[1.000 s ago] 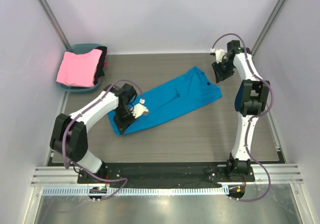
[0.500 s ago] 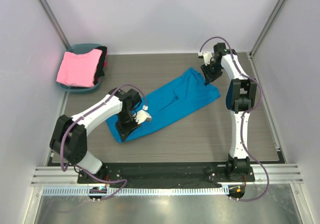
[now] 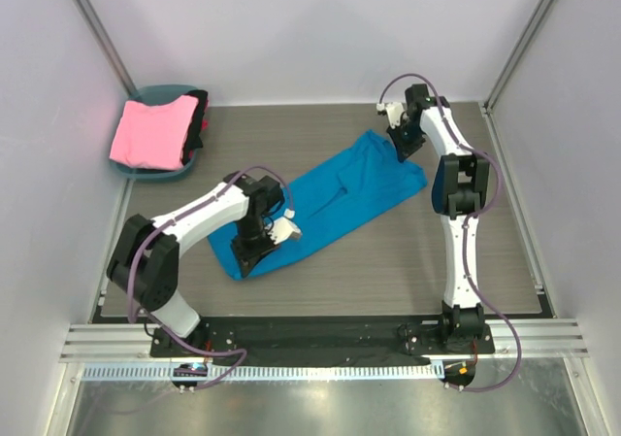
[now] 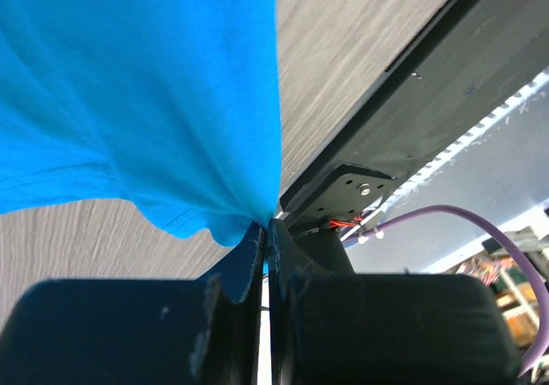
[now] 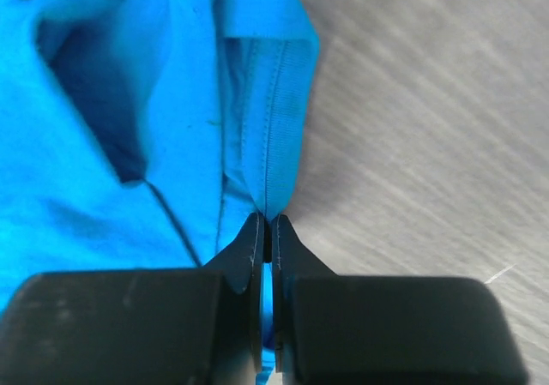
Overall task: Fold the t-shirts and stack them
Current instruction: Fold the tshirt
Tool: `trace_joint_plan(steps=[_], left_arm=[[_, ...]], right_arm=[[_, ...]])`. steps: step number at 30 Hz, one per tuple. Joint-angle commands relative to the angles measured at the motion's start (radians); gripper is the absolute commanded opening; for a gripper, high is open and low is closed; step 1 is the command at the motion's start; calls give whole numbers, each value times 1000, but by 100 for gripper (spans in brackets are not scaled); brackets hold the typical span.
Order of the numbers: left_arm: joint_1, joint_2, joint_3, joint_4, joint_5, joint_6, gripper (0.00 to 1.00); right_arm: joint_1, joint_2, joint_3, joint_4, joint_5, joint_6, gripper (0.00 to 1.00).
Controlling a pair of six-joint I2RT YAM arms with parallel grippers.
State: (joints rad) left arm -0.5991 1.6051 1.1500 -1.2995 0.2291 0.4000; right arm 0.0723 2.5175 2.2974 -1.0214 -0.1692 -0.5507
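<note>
A blue t-shirt [image 3: 330, 198] lies stretched diagonally across the middle of the table. My left gripper [image 3: 254, 247] is shut on its lower left hem; the wrist view shows the cloth [image 4: 171, 102] pinched between the closed fingers [image 4: 268, 231]. My right gripper [image 3: 400, 143] is shut on the upper right edge near the collar; the right wrist view shows a ribbed seam [image 5: 273, 145] caught between the fingertips [image 5: 268, 231]. A pink t-shirt [image 3: 150, 132] lies folded on a dark one in the teal basket [image 3: 160, 95] at the back left.
The grey enclosure walls stand close on the left, back and right. The black base rail [image 3: 320, 334] and aluminium frame [image 3: 320, 370] run along the near edge. The left wrist view shows that rail [image 4: 412, 102] beyond the table edge.
Both grippers have moved inward: the left one, with the shirt, to the right and nearer, the right one to the left. The blue shirt is about as long and as spread out as before.
</note>
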Motion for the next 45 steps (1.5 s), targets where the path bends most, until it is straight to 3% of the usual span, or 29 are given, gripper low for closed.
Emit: trace_joint_plan(steps=[1,7,10,27,32,37,40,41,43,44,45], left_arm=[[-65,24,31,-26,42,-23,1],[-249,114,95,22,91,-47,0],[-312,206,203,45,128,-69,0],[-539,573,616,141,237,-112,1],[-547,624,691,184,191,-142,17],[-547,621,723,212,133,-156,21],[-548,599,726,209,124,-164,25],[-547,589,729,204,118,-170,27],[-547,521,711,195,93,-174,30],[-545,489,697,195,51,-173,31],[-541,407,682,197,24,-174,33]], right_arm=[[36,52,28,76,92,-15,2],[113,90,69,297,165,-49,1],[155,130,111,368,201,-61,1],[247,253,214,814,220,-64,1],[256,271,226,925,192,-19,1],[264,262,238,980,128,51,3],[270,245,232,1004,134,89,11],[270,224,231,1011,148,109,27],[270,186,208,1015,201,135,41],[270,131,188,1017,220,143,54],[268,91,130,1056,238,149,57]])
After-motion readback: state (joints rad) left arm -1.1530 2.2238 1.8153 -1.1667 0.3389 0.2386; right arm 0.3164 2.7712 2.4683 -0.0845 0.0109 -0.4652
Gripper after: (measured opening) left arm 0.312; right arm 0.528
